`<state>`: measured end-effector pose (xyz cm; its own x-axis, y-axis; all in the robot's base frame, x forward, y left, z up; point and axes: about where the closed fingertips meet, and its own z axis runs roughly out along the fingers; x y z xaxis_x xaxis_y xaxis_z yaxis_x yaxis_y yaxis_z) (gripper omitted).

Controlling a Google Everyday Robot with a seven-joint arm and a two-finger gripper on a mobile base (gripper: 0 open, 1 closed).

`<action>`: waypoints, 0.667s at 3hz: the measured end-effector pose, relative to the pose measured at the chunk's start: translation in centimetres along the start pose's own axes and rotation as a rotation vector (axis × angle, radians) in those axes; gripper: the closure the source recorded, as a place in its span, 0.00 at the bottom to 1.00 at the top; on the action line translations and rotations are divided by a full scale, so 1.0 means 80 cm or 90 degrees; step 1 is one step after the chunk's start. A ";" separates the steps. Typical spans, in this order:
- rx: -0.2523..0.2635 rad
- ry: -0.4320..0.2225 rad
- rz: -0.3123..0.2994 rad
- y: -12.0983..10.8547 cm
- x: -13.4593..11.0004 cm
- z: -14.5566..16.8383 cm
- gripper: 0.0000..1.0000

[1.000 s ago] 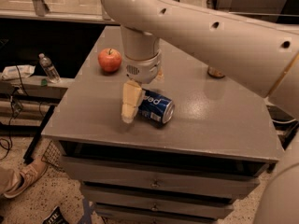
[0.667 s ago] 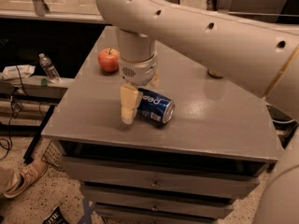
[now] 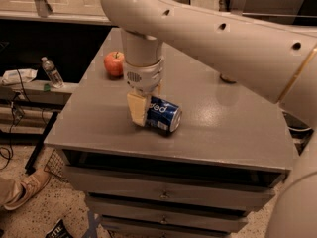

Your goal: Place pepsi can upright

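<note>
while the pepsi can (image 3: 163, 114) lies on its side near the front of the grey cabinet top (image 3: 237, 128), the gripper (image 3: 145, 107) presses down at its apple-side end; whether it grips cannot be told.

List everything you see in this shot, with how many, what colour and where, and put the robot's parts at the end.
pepsi can: one, dark blue, lying on its side near the front middle of the table top
apple: one, red, back left of the table top
small dark object: one, back right of the table top; cannot tell what it is
table: one, grey, drawers below
water bottle: one, clear, on the low shelf at left
shoe: one, tan, on the floor at lower left
arm: one, off-white, reaching in from the right above the table
gripper: one, cream, down at the can's left end
</note>
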<state>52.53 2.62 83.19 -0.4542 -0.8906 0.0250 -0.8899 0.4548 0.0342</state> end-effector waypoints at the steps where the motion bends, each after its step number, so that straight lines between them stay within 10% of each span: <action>1: -0.012 -0.054 -0.030 0.004 -0.003 -0.018 0.87; 2: -0.010 -0.148 -0.081 0.008 0.003 -0.054 1.00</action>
<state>52.02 2.69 87.54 -0.3376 -0.9175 -0.2103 -0.9406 0.3373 0.0383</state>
